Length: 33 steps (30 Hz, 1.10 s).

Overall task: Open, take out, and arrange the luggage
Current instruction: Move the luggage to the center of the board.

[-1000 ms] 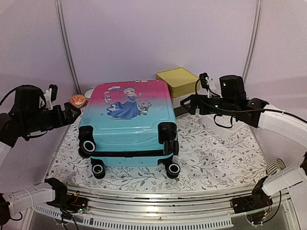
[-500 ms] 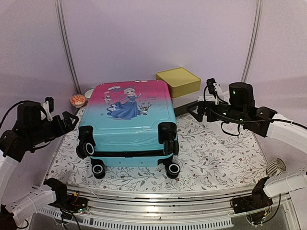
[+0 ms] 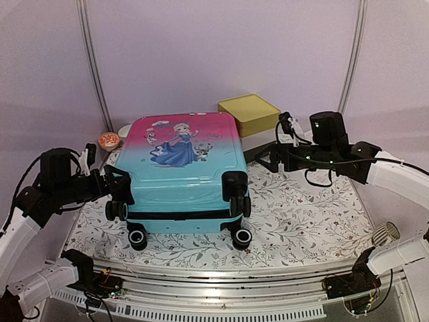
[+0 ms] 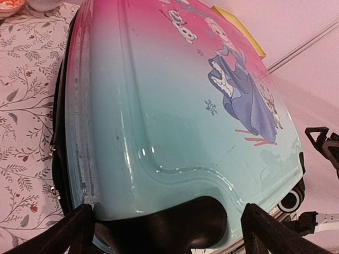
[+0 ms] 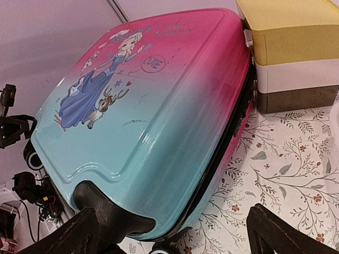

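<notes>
Lying closed and flat left of mid-table on the flowered tablecloth (image 3: 301, 215), the luggage (image 3: 177, 168) is pointing its wheels toward 6 o'clock in the top view. The left gripper (image 3: 120, 191) is hanging spread open and empty just beside the 8 o'clock wheel. The right gripper (image 3: 267, 155), equally wide and empty, is hovering apart at 3 o'clock over bare cloth. A yellow-topped box (image 3: 249, 113) is crowding the 1 o'clock corner. The left wrist view is adding zipper pulls (image 4: 52, 154) on the black side band. The right wrist view is showing the box's white and brown lower layers just beside the pink end.
</notes>
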{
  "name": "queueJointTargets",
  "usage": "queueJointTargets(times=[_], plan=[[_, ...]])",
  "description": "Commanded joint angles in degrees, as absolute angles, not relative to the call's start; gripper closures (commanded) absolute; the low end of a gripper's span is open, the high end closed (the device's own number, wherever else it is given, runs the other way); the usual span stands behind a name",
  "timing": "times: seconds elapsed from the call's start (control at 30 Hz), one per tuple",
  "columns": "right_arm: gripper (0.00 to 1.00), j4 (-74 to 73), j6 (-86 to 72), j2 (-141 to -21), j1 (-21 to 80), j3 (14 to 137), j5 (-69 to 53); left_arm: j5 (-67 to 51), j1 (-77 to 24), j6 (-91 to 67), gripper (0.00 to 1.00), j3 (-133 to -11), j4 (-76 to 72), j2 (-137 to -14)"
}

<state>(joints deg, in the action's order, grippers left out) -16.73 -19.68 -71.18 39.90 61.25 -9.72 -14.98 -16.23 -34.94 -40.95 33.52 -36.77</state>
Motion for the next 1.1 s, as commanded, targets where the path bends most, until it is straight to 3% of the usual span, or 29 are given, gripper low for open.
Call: queueJointTargets(times=[0.0, 0.13, 0.37, 0.7, 0.93, 1.07], plan=[[0.02, -20.78, -18.42, -73.37, 42.14, 63.62, -8.45, -31.44, -16.88, -36.6, 0.02, -36.6, 22.93, -39.55], [0.01, -21.68, -18.67, -73.42, 42.29, 63.56, -3.86, -34.94, -19.25, -39.4, 0.03, -34.79, 18.81, -41.69], [0.01, -22.15, -21.49, -69.98, 42.19, 62.79, 7.55, -30.47, -31.47, -43.79, 0.03, -33.97, 9.44, -45.45], [0.01, -27.74, -17.83, -72.81, 42.28, 67.98, 5.06, -23.37, -43.35, -42.23, 0.04, -39.2, 2.08, -57.73], [0.01, -31.61, -20.26, -74.62, 41.84, 67.64, 10.48, -9.16, -45.35, -35.41, 0.03, -41.91, 12.42, -49.97], [0.01, -31.39, -23.04, -73.31, 36.38, 66.95, 8.62, -2.54, -44.56, -35.99, 0.02, -41.91, 20.99, -43.28]])
